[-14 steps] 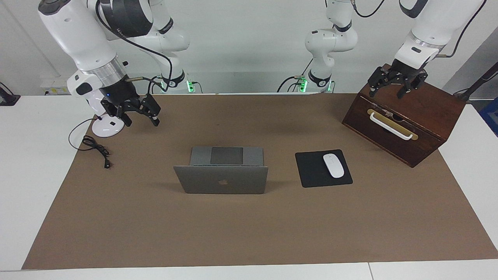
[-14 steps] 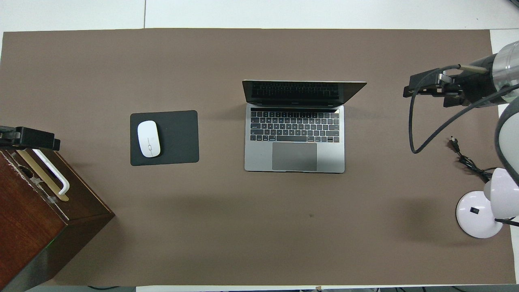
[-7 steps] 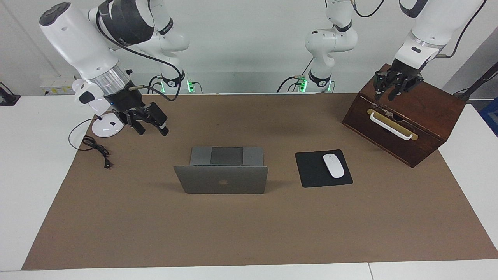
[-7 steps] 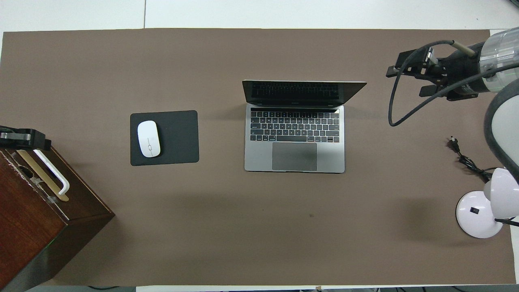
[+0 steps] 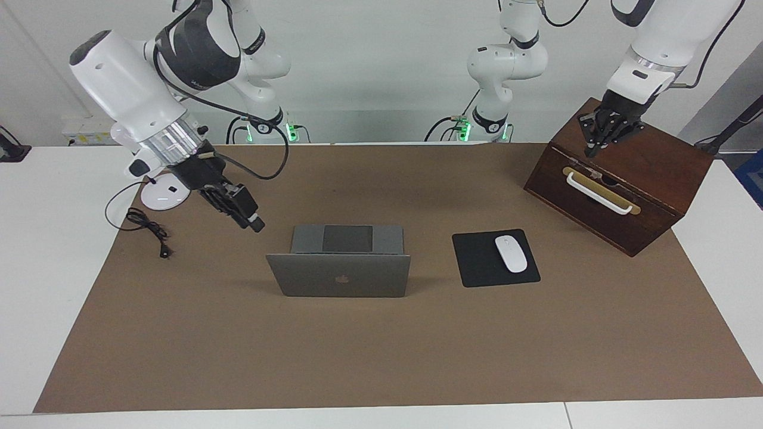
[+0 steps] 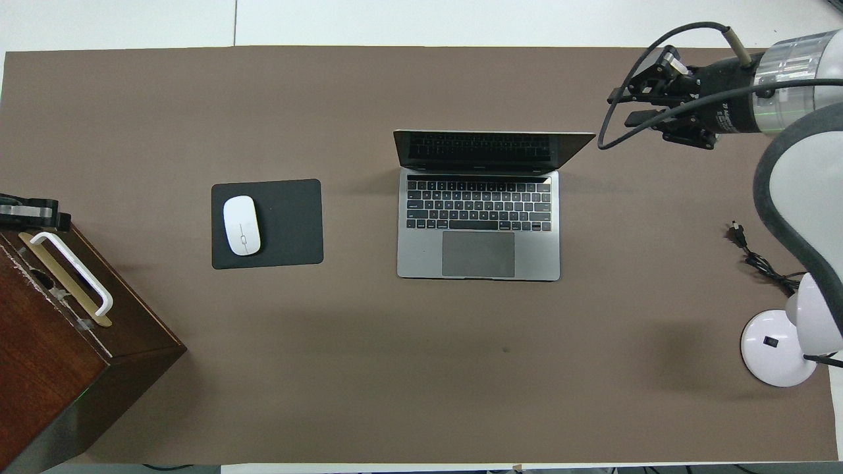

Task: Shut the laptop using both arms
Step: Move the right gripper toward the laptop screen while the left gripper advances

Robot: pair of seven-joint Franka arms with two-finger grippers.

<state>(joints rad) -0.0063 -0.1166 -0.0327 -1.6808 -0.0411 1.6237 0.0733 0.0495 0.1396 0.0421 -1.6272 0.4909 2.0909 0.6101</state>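
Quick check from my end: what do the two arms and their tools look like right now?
Both arms are white with grey-black joint sections. The right arm has a clear-silver wrist ring and a looping black cable; right tool and left tool are black.

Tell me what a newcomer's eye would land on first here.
The open laptop in the middle of the brown mat, lid upright. Then the right gripper in the air beside it, and the left gripper, shut, over the wooden box at the left arm's end.
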